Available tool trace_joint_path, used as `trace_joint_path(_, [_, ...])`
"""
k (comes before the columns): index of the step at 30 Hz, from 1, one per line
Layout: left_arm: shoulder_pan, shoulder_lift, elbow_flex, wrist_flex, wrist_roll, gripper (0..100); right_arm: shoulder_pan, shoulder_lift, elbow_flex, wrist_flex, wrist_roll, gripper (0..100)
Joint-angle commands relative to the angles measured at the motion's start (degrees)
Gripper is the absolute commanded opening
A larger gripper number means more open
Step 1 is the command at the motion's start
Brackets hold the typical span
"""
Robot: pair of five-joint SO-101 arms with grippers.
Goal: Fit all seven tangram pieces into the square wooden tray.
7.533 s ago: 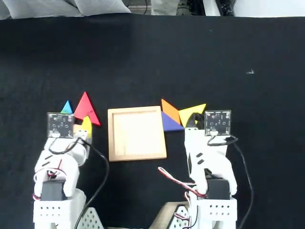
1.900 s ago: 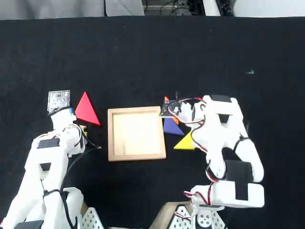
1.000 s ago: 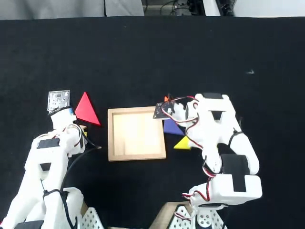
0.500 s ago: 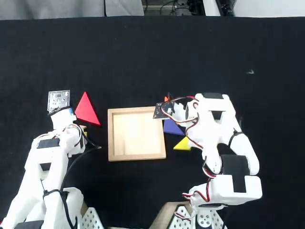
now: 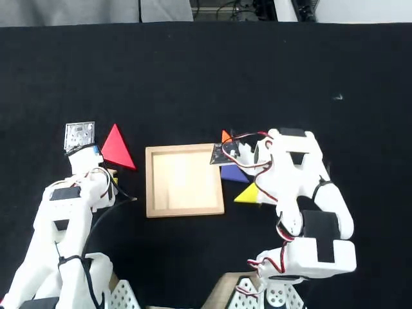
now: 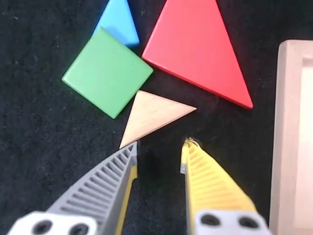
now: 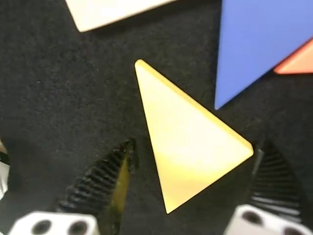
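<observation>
My right hand (image 7: 193,146), fingers apart, straddles the flat, glossy yellow triangle (image 7: 188,156) at 3 o'clock of the wooden tray (image 5: 184,183); my left hand (image 6: 161,143) is also apart

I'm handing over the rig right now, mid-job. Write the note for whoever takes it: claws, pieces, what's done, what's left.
Left claw: open, empty, just short of the plain wooden triangle.
Right claw: open, straddling the yellow triangle, not closed on it.
Beside the tray, left arm's side: red triangle, green square, light blue triangle, plain wooden triangle.
Right arm's side: yellow triangle, dark blue piece, orange piece.
Done: no piece is in the tray.
Left: all seven.
</observation>
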State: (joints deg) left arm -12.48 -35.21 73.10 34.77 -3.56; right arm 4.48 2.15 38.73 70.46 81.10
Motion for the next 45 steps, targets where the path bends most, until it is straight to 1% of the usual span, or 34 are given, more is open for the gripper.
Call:
trace_joint_path(1, [0.48, 0.09, -3.3, -0.79, 0.26, 15, 1.58, 1.19, 1.27, -0.88, 0.35, 35.1])
trace_joint_path(8, [0.48, 0.09, -3.3, -0.79, 0.26, 15, -1.41, 1.19, 4.18, -4.57, 0.18, 34.8])
trace_joint_path(14, [0.57, 0.09, -3.3, -0.79, 0.26, 15, -1.41, 1.19, 4.18, -4.66, 0.18, 24.2])
trace_joint_path(19, [0.48, 0.09, -3.3, -0.79, 0.26, 15, -1.32, 1.19, 4.09, -4.57, 0.18, 26.6])
trace_joint_path(25, [0.48, 0.09, -3.3, -0.79, 0.26, 15, -1.41, 0.84, 3.91, -4.57, 0.18, 26.2])
trace_joint_path(41, [0.48, 0.18, -3.3, -0.79, 0.26, 15, -1.67, -13.85, 9.27, -4.31, 0.26, 26.1])
trace_joint_path(45, [0.48, 0.18, -3.3, -0.79, 0.26, 15, -2.02, -18.59, 7.25, 2.02, 0.18, 26.1])
